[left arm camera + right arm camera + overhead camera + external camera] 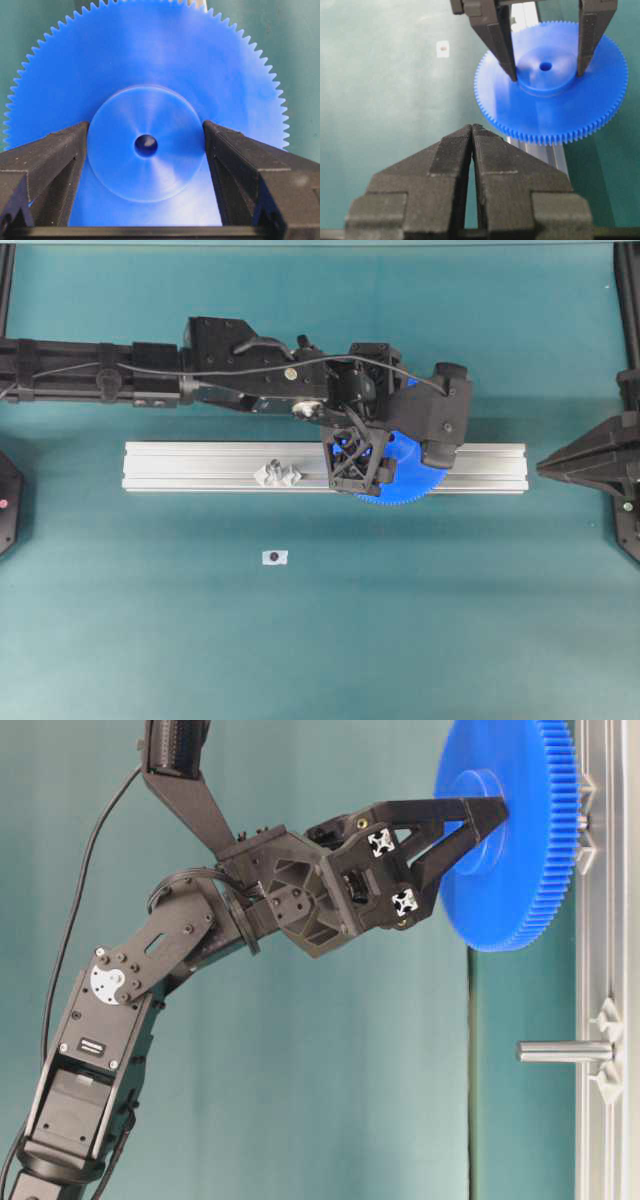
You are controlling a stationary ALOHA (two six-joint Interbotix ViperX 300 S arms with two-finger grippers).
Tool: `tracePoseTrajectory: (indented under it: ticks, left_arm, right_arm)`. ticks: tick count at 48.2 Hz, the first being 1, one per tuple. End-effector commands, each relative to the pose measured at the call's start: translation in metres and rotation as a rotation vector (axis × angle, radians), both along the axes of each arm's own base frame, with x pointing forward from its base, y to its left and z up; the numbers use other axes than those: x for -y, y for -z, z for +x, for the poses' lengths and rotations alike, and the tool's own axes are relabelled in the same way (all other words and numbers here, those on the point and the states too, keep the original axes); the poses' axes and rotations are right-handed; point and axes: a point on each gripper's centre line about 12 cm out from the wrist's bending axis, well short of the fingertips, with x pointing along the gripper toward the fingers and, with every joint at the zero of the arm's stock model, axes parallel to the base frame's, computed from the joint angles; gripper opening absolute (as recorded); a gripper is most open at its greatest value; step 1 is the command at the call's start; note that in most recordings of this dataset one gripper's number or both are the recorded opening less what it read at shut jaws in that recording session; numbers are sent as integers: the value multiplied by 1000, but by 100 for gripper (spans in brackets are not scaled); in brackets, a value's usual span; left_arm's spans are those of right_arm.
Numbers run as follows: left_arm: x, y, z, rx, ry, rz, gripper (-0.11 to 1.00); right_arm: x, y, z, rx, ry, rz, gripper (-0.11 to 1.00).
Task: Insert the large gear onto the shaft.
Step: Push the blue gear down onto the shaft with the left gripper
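The large gear, a bright-blue toothed disc, lies flat over the right part of the aluminium rail. My left gripper is shut on its raised hub, one finger pressed against each side. Seen from table level, the gear sits close against the rail, and my left gripper straddles the hub. The shaft is almost hidden behind the gear; only a grey stub with clear pieces shows at the rail. The hub hole looks dark inside. My right gripper is shut and empty, well clear of the gear.
Another upright grey pin with clear pieces stands bare on the rail, left of the gear, and is also seen from table level as the pin. A small white tag lies on the teal mat in front. My right gripper rests at the right edge.
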Motion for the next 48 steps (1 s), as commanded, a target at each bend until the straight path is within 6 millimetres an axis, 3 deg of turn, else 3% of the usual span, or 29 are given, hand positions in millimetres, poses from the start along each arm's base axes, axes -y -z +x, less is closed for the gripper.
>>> tracePoseTrajectory:
  ticks: [1, 34, 48]
  left_arm:
    - [5, -20, 4, 52, 11, 5, 84]
    - [7, -35, 10, 90, 17, 10, 89]
    - [-4, -71, 1, 157, 6, 28, 82]
  right_arm:
    - [0, -4, 2, 12, 6, 10, 11]
    - [0, -4, 2, 14, 4, 8, 11]
    - [0, -4, 2, 14, 4, 8, 11]
